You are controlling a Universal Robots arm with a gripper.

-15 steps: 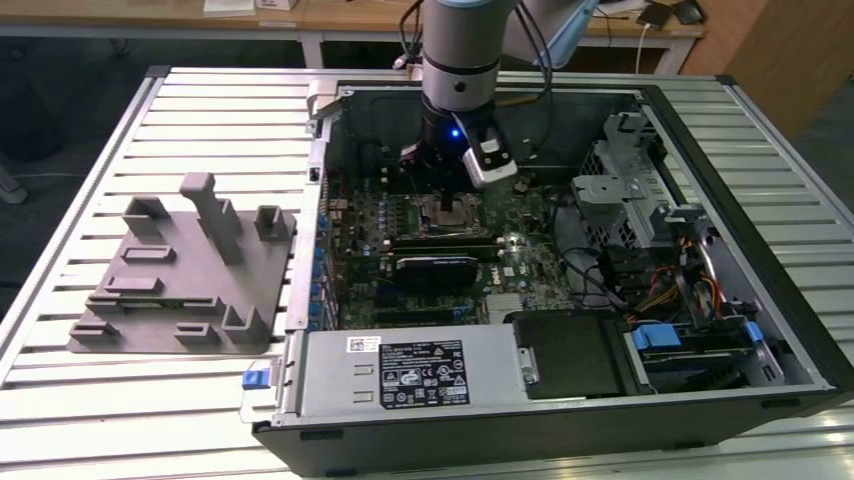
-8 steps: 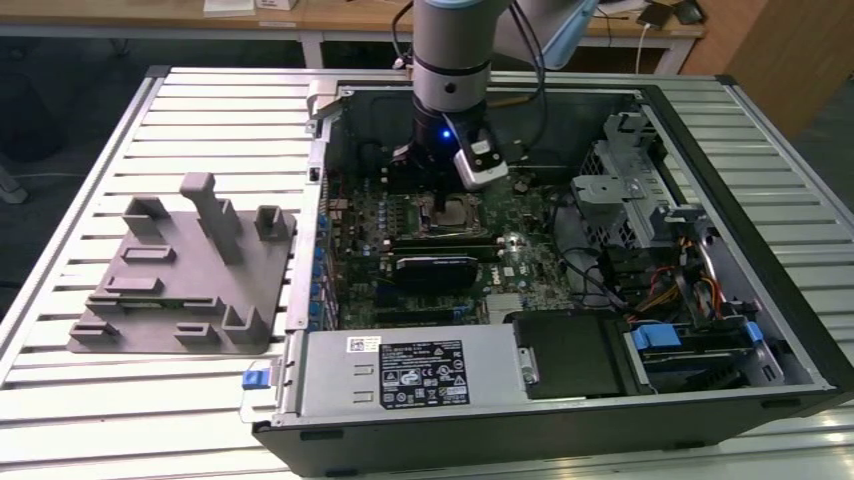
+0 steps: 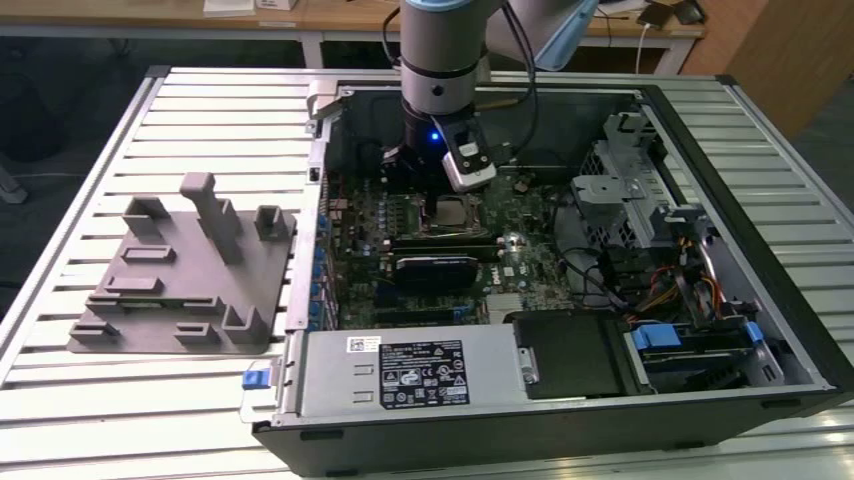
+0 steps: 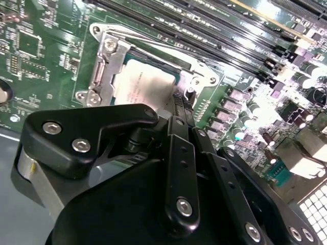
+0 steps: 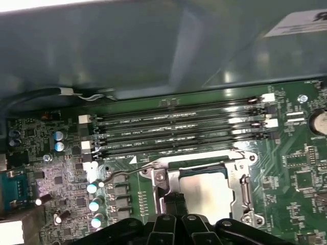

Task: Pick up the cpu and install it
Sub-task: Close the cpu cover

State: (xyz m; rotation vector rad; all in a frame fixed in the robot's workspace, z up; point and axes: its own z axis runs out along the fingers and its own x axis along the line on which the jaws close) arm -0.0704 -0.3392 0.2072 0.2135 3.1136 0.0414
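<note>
The cpu (image 4: 144,83) is a flat square chip with a silver top, lying inside the metal frame of the motherboard socket (image 4: 110,61). In the first wrist view the cpu (image 5: 207,191) sits in the open socket frame (image 5: 166,178), partly covered by the black gripper (image 5: 173,204). The gripper (image 4: 177,109) hangs straight over the chip, and its black linkage reaches down to the chip's edge. In the exterior view the gripper (image 3: 449,188) stands low inside the open computer case, just above the cpu (image 3: 458,211).
A grey plastic fixture block (image 3: 187,270) lies on the slatted table at the exterior view's left. Inside the case are memory slots (image 5: 179,130), a power supply (image 3: 400,370), a drive cage (image 3: 627,195) and cables (image 3: 667,295). Case walls (image 3: 320,150) close in around the arm.
</note>
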